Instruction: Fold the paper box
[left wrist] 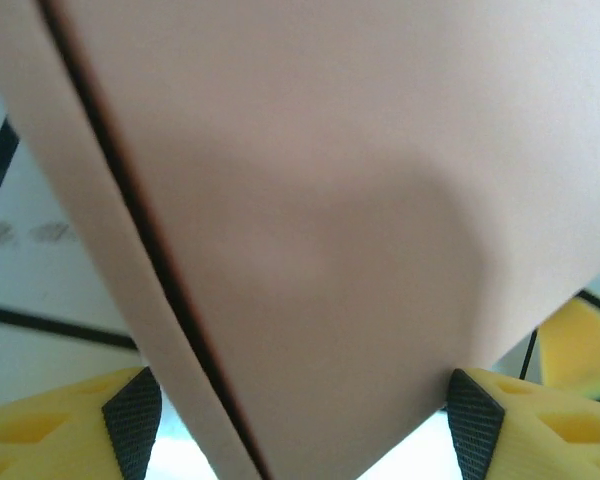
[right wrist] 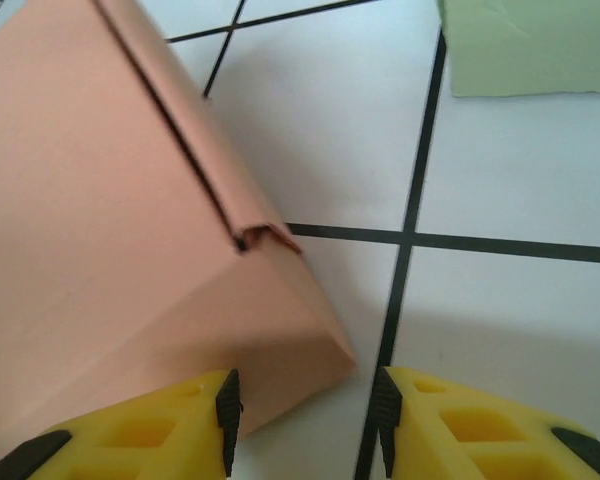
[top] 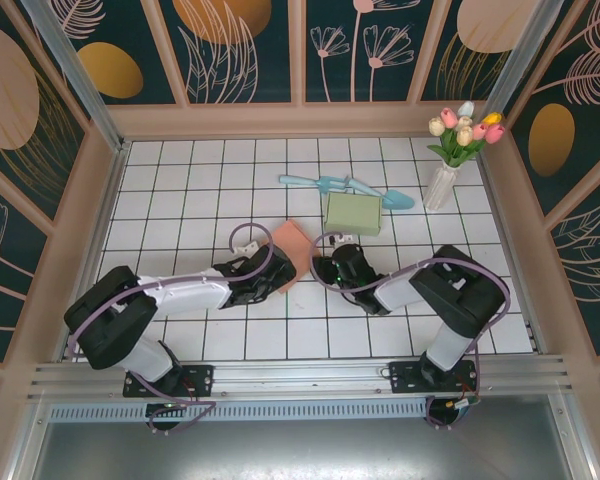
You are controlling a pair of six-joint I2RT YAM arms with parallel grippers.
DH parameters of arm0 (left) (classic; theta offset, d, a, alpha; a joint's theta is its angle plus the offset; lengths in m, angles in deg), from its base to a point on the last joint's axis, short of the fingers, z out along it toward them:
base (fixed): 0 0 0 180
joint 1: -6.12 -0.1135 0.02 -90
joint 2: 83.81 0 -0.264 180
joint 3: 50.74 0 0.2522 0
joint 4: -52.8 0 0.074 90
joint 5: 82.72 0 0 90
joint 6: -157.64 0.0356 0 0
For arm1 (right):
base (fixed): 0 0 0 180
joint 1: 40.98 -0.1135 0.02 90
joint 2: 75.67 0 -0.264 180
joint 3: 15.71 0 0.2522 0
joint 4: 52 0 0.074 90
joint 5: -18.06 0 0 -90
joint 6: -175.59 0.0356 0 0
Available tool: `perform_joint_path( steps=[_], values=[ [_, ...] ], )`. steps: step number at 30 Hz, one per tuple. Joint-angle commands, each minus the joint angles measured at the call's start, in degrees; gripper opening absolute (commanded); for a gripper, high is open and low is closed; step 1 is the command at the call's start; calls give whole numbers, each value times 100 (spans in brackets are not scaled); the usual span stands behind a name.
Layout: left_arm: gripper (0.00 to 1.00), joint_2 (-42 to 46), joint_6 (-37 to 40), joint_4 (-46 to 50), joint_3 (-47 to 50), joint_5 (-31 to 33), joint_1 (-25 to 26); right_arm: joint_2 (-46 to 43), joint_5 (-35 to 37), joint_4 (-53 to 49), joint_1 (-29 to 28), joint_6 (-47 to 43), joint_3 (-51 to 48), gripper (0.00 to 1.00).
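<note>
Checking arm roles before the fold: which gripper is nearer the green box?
Right. The right gripper sits just on the near side of the green box, by its left corner; the left gripper is farther left, at the pink box.

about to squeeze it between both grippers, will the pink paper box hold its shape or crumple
Probably crumples: the pink paper box looks like thin folded card with a gaping seam, so its walls likely flex. Likely light too, so a push should slide it over the smooth tiled table rather than tip it.
</note>
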Motion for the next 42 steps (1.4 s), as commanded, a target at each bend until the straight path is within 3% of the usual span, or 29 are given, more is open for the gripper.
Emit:
perform_joint_path(
  steps=[1, 9, 11, 22, 26, 27, 30, 31, 35, 42],
  values=[
    [79, 269, 239, 685, -245, 7, 6, -258, -440, -629, 193, 78, -11, 43],
    [81, 382, 663, 1117, -836, 218, -272, -697, -823, -839, 392, 67, -12, 41],
    [81, 474, 862, 1029, -885, 226, -468, -882, -792, -974, 402, 45, 4, 35],
    [80, 371, 1213, 1099, -973, 350, -1064, -2049, -376, -1743, 329, -74, -72, 35],
    [80, 162, 1939, 1049, -1257, 351, -1380, -1952, -442, -1820, 290, -14, 146, 34],
    [80, 102, 2195, 933, -1296, 333, -1430, -1862, -575, -1814, 290, 5, 217, 30],
    [80, -39, 2907, 281, -1243, 33, -1581, -1555, -675, -1929, 305, -19, 482, 3],
    [80, -92, 3088, 60, -1210, -184, -1663, -1469, -711, -1965, 312, -27, 555, 0],
    [80, -442, 3392, -400, -1257, -832, -1977, -1221, -842, -2103, 314, -115, 847, 0],
    [79, -1089, 3291, -721, -1398, -1317, -2055, -772, -1026, -2019, 401, -197, 1025, 0]
  ],
)
